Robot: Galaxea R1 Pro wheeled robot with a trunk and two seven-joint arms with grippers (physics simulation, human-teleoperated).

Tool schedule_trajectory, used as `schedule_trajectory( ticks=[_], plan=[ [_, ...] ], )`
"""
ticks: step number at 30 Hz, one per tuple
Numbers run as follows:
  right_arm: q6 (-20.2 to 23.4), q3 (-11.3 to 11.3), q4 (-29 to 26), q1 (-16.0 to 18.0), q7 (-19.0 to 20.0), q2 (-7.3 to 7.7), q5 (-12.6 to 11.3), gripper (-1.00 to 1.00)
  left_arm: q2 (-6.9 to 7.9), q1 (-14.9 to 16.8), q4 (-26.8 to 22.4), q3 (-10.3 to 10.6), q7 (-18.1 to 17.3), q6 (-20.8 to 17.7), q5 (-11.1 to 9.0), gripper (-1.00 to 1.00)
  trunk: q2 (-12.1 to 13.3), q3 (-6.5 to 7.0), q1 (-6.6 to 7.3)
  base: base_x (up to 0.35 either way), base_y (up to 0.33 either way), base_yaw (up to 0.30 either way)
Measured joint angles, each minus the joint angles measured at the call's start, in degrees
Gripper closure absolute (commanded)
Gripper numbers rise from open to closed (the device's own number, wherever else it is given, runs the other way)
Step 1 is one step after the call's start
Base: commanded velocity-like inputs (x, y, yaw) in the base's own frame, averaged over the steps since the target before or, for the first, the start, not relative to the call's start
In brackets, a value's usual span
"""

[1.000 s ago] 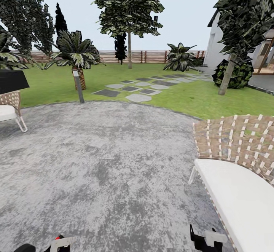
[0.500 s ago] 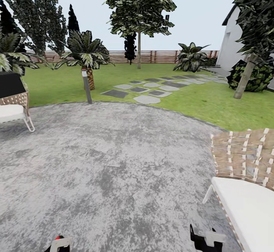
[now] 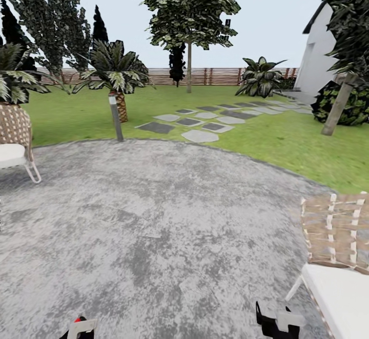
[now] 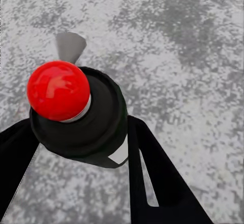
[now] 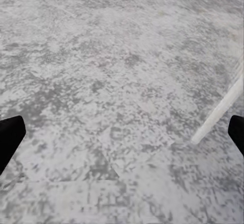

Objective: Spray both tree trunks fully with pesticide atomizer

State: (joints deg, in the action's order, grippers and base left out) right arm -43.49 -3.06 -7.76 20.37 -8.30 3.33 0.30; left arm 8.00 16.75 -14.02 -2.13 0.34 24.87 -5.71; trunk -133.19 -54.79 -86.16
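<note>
The pesticide atomizer (image 4: 104, 109) has a dark body, a red round cap and a light grey nozzle, and it sits between my left gripper's (image 4: 81, 130) black fingers, which are shut on it. Its red top (image 3: 78, 320) peeks in at the head view's lower edge. My right gripper (image 5: 122, 137) is open over bare grey paving, with its fingertips far apart; it also appears at the head view's bottom (image 3: 277, 322). One smooth-trunked tree (image 3: 188, 70) stands far ahead on the lawn. The other tree (image 3: 338, 104) leans at the right, by the house.
Grey paving (image 3: 154, 216) stretches ahead to a lawn (image 3: 287, 144) crossed by stepping stones (image 3: 200, 135). A wicker chair (image 3: 338, 257) is close at the right and another (image 3: 13, 139) at the left. A lamp post (image 3: 116, 118) and a palm (image 3: 119, 80) stand at the paving's edge.
The whole head view has shifted: the camera swung left and moved ahead, so both chairs slid toward the picture's edges. Both grippers keep their places at the bottom.
</note>
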Motion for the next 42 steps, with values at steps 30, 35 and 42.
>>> schedule_trajectory(
  ticks=[30, 35, 42],
  plan=[
    [0.00, 0.00, -0.01, -0.01, 0.00, 0.03, 0.00, -1.00, -0.07, 0.01, 0.01, -0.01, 0.00, 0.00, 0.09, 1.00, 0.00, 0.00, 0.00, 0.341, 0.000, 0.048],
    [0.00, 0.00, -0.01, -0.01, 0.00, 0.03, 0.00, -1.00, -0.01, 0.01, 0.01, -0.08, 0.00, 0.00, 0.09, 1.00, 0.00, 0.00, 0.00, 0.341, 0.000, 0.000],
    [0.00, 0.00, -0.01, -0.01, -0.01, 0.03, 0.00, -1.00, 0.05, 0.01, 0.01, -0.11, 0.00, 0.00, 0.00, 1.00, 0.00, 0.00, 0.00, 0.341, 0.000, 0.000]
  ],
)
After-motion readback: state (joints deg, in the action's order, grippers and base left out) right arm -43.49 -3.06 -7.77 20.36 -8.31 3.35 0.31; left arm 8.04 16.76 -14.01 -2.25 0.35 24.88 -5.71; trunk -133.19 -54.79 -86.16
